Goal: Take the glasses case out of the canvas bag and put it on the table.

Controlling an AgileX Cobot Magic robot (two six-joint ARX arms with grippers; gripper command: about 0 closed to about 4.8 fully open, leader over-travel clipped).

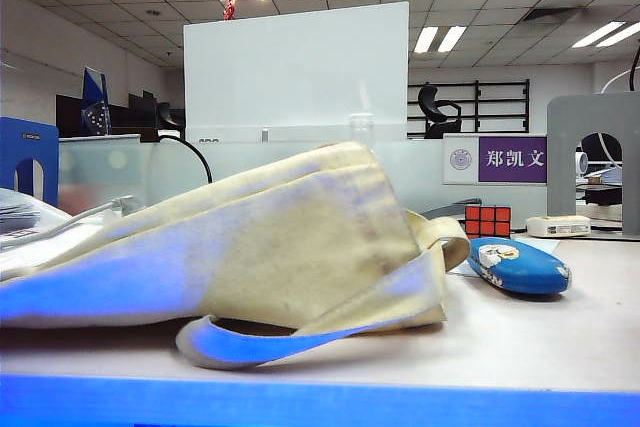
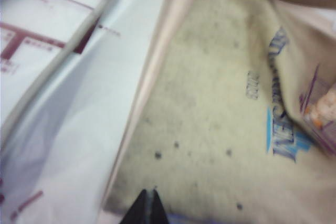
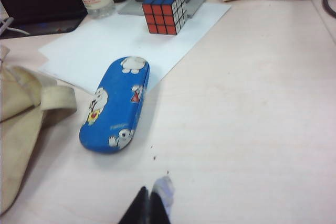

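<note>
One glasses case [image 3: 116, 106] — beyond right end effector [image 3: 149, 203].

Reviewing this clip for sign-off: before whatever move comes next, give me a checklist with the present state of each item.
1. glasses case out of the canvas bag: ok, it lies outside the bag.
2. Case resting on the table: ok, flat, one end overlapping the white paper.
3. right gripper free of the case: ok, shut, empty, apart from it.
4. left gripper free of the bag: cannot tell; shut, above the cloth, contact unclear.
5. Rubik's cube undisturbed: ok, upright on the paper, apart from the case.
</note>
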